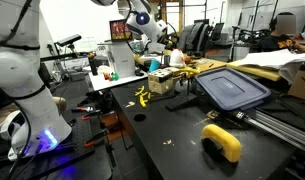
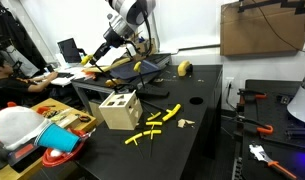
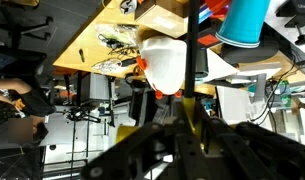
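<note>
the gripper [image 2: 93,56] is hanging in the upper left of an exterior view, jaws pinched narrow on what is looking like a yellow stick [image 2: 88,61]. it is hovering high over the cluttered desk [image 2: 92,90], well apart from the wooden box [image 2: 120,110] and the loose yellow sticks [image 2: 157,122] lying on the black table [image 2: 207,110].

the risk is sitting in that thin grip: a fast swing is likely to be twisting the stick or slipping it out into the clutter.

the wrist view is showing a white plush toy at centre and a blue cup [image 3: 242,20] at upper right, while the stick's colour is showing both there and in the exterior view.
</note>
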Controlling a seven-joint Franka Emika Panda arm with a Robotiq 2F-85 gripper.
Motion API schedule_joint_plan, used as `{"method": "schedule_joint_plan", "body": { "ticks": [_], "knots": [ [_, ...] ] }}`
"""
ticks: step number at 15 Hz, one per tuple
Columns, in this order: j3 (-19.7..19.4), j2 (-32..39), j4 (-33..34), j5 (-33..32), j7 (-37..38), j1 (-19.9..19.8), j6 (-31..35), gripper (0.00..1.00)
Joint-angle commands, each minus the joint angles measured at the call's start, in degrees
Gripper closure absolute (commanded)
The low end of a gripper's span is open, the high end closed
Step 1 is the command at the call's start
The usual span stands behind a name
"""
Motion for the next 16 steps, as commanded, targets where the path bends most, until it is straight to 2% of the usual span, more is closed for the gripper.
{"method": "schedule_joint_plan", "body": {
  "ticks": [1,7,16],
  "knots": [
    [0.52,4.64,6.92,7.21,-8.94,0.04,0.61,0.97],
    [0.13,9.35,12.37,13.52,-16.41,0.18,-0.65,0.97],
    [0.01,12.18,16.26,18.3,-21.74,0.27,-1.54,0.97]
  ]
}}
